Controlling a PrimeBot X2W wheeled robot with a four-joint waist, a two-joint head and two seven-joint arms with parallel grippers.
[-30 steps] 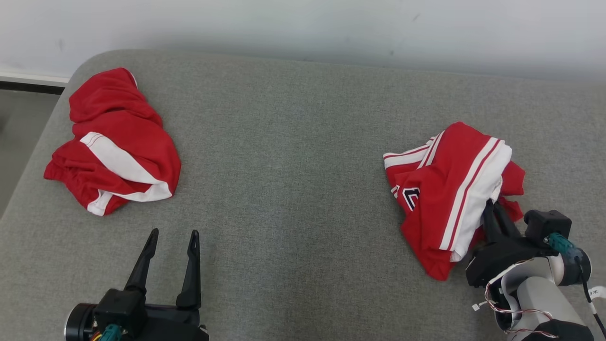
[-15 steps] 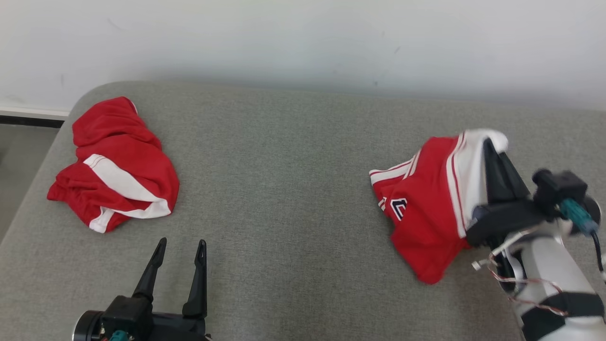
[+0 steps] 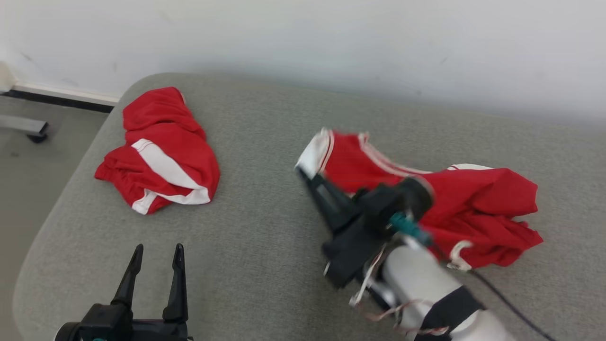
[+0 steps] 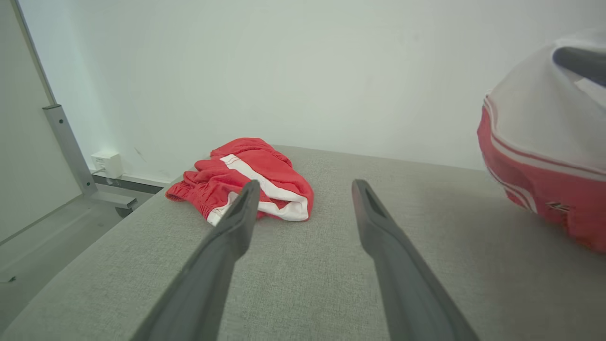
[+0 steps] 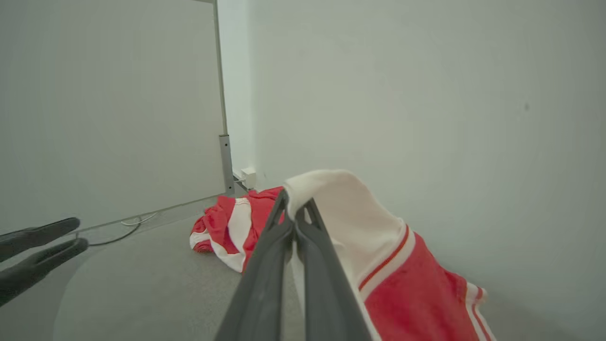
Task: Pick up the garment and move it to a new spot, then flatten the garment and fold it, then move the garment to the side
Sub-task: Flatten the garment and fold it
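Your right gripper (image 3: 304,171) is clamped tight on the white band edge of the red-and-white striped fabric garment (image 3: 478,199). That corner is lifted over mid-table, and the rest trails right across the grey fabric-covered table (image 3: 265,274) (the lifted part is blurred in the head view). Your left gripper (image 3: 158,246) hangs at the near left, fingers spread wide, holding nothing. A second crumpled red garment with a white stripe (image 3: 165,147) lies far left, well apart from both.
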